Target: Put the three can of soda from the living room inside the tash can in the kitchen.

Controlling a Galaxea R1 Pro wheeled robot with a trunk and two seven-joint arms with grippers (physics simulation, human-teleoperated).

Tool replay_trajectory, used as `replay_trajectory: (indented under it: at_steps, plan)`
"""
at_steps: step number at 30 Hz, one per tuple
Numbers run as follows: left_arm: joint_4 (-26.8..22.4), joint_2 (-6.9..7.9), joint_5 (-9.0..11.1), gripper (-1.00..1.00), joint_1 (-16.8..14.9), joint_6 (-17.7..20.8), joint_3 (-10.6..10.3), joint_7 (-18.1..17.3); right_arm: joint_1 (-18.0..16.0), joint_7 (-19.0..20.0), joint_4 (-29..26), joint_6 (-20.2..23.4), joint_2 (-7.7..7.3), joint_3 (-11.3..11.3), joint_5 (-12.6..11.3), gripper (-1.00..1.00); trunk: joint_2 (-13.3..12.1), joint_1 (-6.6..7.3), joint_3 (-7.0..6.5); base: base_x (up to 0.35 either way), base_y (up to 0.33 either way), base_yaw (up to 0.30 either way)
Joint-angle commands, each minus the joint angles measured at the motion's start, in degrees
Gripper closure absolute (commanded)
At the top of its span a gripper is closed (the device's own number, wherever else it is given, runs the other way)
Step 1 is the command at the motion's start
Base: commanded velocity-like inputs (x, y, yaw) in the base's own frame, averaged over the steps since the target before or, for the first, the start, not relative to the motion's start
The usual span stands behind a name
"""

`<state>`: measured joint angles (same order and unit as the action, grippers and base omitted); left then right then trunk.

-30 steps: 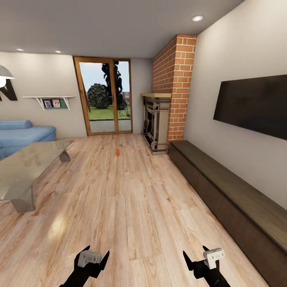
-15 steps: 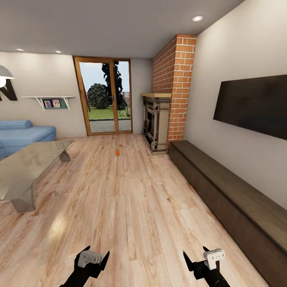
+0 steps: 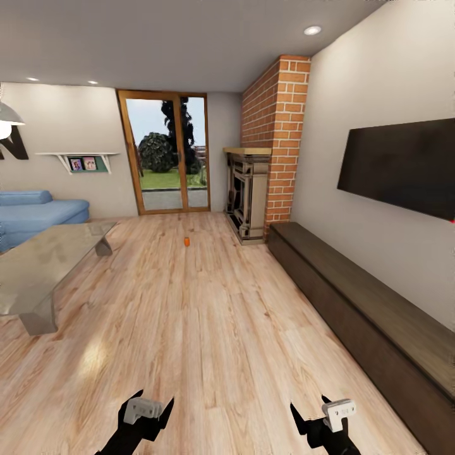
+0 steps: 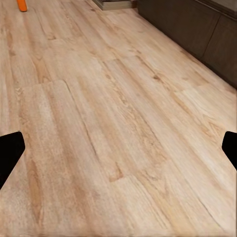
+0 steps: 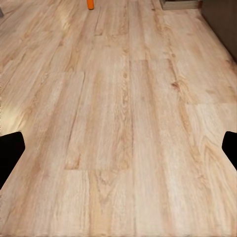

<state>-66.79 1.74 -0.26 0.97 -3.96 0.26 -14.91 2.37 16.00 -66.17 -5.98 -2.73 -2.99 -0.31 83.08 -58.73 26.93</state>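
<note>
Both grippers hung low over the wood floor (image 3: 208, 328), the left gripper (image 3: 146, 412) and the right gripper (image 3: 319, 414) each with fingers spread wide, empty. Bare boards ran ahead between the glass coffee table (image 3: 44, 265) at left and the long dark cabinet (image 3: 360, 303) at right. Far off stood one orange-red soda can (image 3: 187, 241), upright, well apart from the fingers, short of the fireplace (image 3: 248, 196). Each wrist view caught that can at its edge; the head view added the blue sofa (image 3: 38, 212) and TV (image 3: 401, 165).

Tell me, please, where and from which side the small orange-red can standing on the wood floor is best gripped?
Probably around the middle of its round side wall, coming in level from the robot's side. The small orange-red can stands upright on the wood floor, well apart from the fireplace, so an open hand can straddle it.
</note>
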Motion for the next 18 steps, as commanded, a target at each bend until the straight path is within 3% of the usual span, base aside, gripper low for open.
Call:
replay_trajectory:
  at_steps: [1, 18]
  plan:
    - [0.0, 0.01, 0.0, -1.00, 0.0, 0.0, 0.0, 0.0, 0.0, 0.0, 0.1, 0.0, 0.00, 0.0, 0.0, -1.00, 0.0, 0.00, 0.00, -0.256, 0.000, 0.000]
    - [2.1, -0.07, 0.1, -1.00, 0.0, 0.0, 0.0, 0.0, 0.0, 0.0, 1.1, 0.0, 0.06, 0.1, 0.2, -1.00, 0.0, 0.00, 0.00, -0.307, 0.000, 0.000]
